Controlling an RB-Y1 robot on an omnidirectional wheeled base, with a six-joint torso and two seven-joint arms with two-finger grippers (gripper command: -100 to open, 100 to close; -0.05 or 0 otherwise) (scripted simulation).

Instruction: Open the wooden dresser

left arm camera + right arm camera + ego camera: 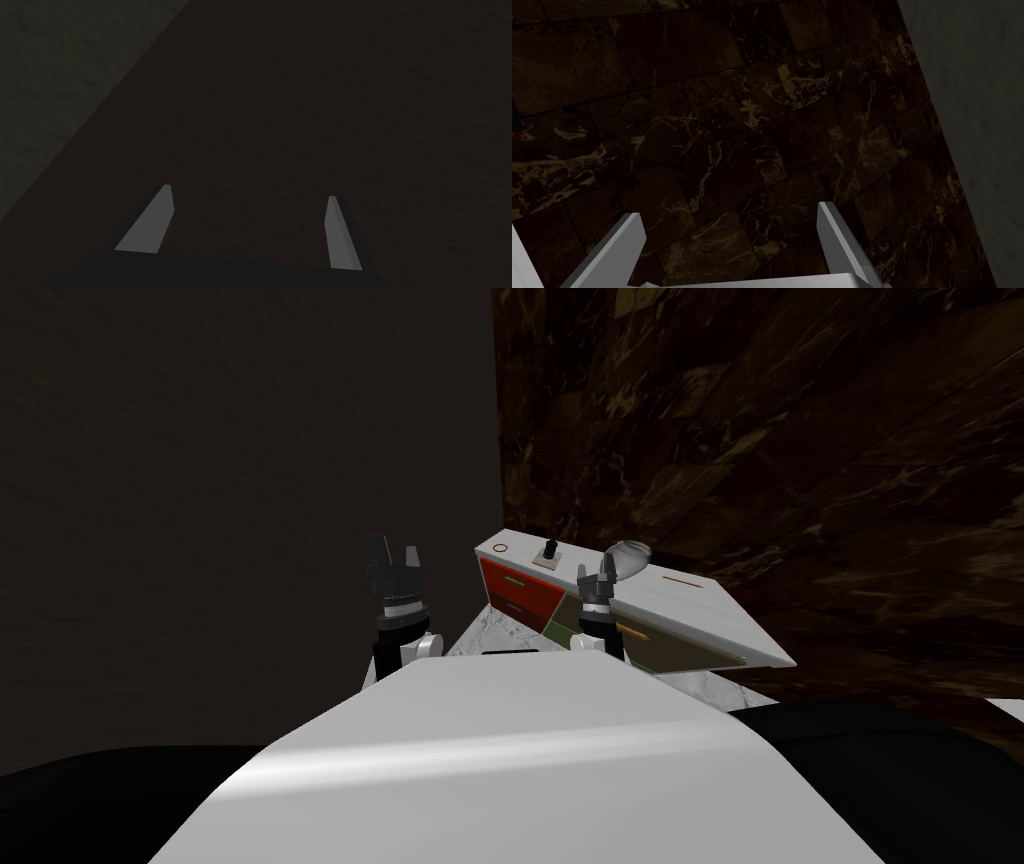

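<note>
The dresser stands low ahead and to the right, against a dark marbled wall, with a white top. Its front has red drawers with small bar handles on the left and olive panels on the right, all shut as far as I can see. My right gripper is raised in front of the dresser's top edge, and my right gripper is open, facing the marbled wall. My left gripper is up to the left of the dresser. My left gripper is open and holds nothing.
On the dresser top lie a small ring, a dark little object on a base, a clear bowl-like thing and a thin stick. White marbled floor shows before the dresser. A plain dark wall rises on the left.
</note>
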